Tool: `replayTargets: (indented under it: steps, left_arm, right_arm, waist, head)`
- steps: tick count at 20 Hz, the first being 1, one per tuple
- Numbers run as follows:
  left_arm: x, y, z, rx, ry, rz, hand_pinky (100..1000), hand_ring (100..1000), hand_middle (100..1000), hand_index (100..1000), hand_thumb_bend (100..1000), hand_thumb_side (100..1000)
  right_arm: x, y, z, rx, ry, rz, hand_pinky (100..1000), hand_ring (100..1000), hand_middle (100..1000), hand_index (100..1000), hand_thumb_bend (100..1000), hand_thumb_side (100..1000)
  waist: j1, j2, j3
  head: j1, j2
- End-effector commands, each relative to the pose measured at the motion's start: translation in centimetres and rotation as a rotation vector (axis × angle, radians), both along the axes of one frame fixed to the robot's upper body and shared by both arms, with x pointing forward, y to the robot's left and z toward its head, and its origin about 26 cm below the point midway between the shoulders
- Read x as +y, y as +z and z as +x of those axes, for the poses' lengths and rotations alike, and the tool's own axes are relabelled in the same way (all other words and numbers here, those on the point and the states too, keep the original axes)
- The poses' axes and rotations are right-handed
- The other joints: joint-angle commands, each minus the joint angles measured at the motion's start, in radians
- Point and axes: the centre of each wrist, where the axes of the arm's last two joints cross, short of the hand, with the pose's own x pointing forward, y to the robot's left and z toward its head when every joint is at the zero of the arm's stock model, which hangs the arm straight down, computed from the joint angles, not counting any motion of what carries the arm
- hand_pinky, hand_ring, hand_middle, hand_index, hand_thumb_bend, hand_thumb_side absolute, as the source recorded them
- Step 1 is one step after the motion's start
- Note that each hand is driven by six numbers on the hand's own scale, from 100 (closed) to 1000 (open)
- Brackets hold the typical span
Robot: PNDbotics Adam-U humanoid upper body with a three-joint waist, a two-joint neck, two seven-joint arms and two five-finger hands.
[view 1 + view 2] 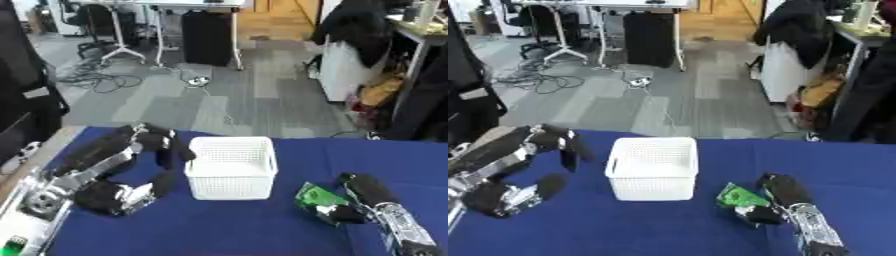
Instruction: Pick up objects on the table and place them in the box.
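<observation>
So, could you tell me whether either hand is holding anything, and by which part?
The right hand is open at the green packet's near right edge, not holding it. The left hand holds nothing.

My right hand has its fingers open at the green packet, the white basket well left of them, my left hand open beyond it.

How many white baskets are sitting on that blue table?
1. The white basket stands near the middle of the blue table, between the left hand and the right hand, which is at a green packet.
</observation>
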Motion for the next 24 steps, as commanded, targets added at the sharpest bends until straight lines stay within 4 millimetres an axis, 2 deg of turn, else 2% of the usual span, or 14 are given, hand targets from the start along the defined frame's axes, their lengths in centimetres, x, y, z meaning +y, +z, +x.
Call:
replayTargets:
  steps: [1,13,17,23,24]
  left_arm:
    - [0.2,1.0,0.0,-0.030,0.001,0.020,414,476,583,760,125,1000]
    - [0.2,1.1,0.0,-0.031,-0.001,0.020,414,476,583,760,125,1000]
    - [0.1,1.1,0.0,-0.031,-0.002,0.020,414,476,583,760,125,1000]
    - [0.1,1.1,0.0,-0.031,-0.003,0.020,413,476,583,760,125,1000]
    - [0.1,1.1,0.0,-0.031,-0.003,0.020,414,476,584,760,125,1000]
  right_arm:
    - [-0.6,1.1,0.6,-0.034,-0.001,-0.022,924,830,807,789,702,1000]
    - [-0.6,0.0,0.5,-0.021,0.014,-0.060,930,830,801,767,701,1000]
    - [-0.6,-0.1,0.5,-0.047,0.008,-0.058,899,799,746,734,624,1000]
    - [-0.6,-0.3,0.6,-0.069,-0.015,-0.070,819,712,598,691,578,1000]
    - [-0.6,-0.2,0.6,-0.078,-0.016,-0.077,786,612,448,635,587,958]
  waist:
    - [0.002,-0.007,-0.001]
    - [0.002,-0.005,0.000]
    - [0.002,-0.005,0.001]
    - [0.002,-0.005,0.002]
    - [0.001,-0.005,0.002]
  head:
    - [0.008,-0.001]
    - [0.009,-0.001]
    - [0.010,-0.001]
    - [0.011,-0.001]
    - [0.011,-0.001]
